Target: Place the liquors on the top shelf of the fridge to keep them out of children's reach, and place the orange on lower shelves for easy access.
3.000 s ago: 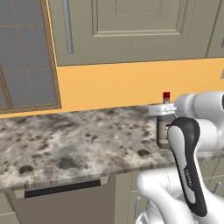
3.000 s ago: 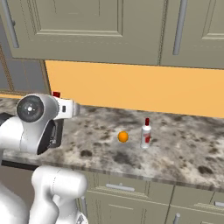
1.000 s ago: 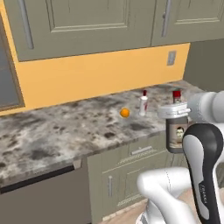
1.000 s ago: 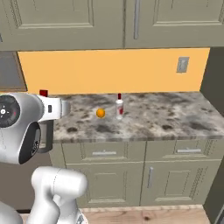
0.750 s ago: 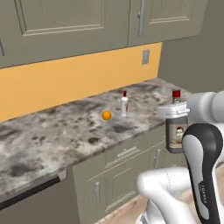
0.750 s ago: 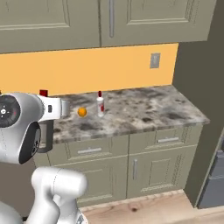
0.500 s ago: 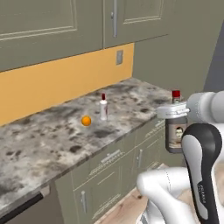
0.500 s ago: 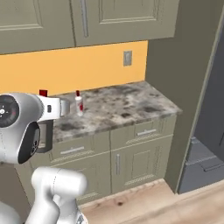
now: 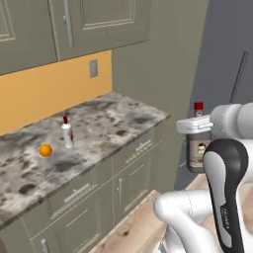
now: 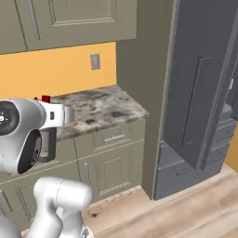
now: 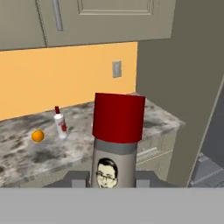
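My gripper (image 9: 193,125) is shut on a liquor bottle (image 9: 199,148), grey-brown with a red cap and a pale face label, held upright in front of the arm. In the hand view the same bottle (image 11: 117,148) rises between the two fingertips (image 11: 78,179). From the right base view its red cap (image 10: 45,98) peeks over the hand (image 10: 56,114). Another small red-capped bottle (image 9: 66,132) and the orange (image 9: 45,150) stand on the speckled counter (image 9: 113,121), also seen as the bottle (image 11: 60,123) and orange (image 11: 37,136). The grey fridge (image 10: 195,93) stands to the right; its shelves are hidden.
The fridge's long dark bar handle (image 10: 193,100) faces me, with grey drawers (image 10: 179,167) low down. Beige cupboards (image 9: 79,24) hang over the counter, base cabinets (image 10: 109,162) stand below it. A tall beige panel (image 10: 144,93) separates counter and fridge. Wooden floor (image 10: 176,214) lies ahead.
The whole picture has swung: the base has turned right, the counter slid left and the fridge came into view. The gripper stays shut on the bottle.
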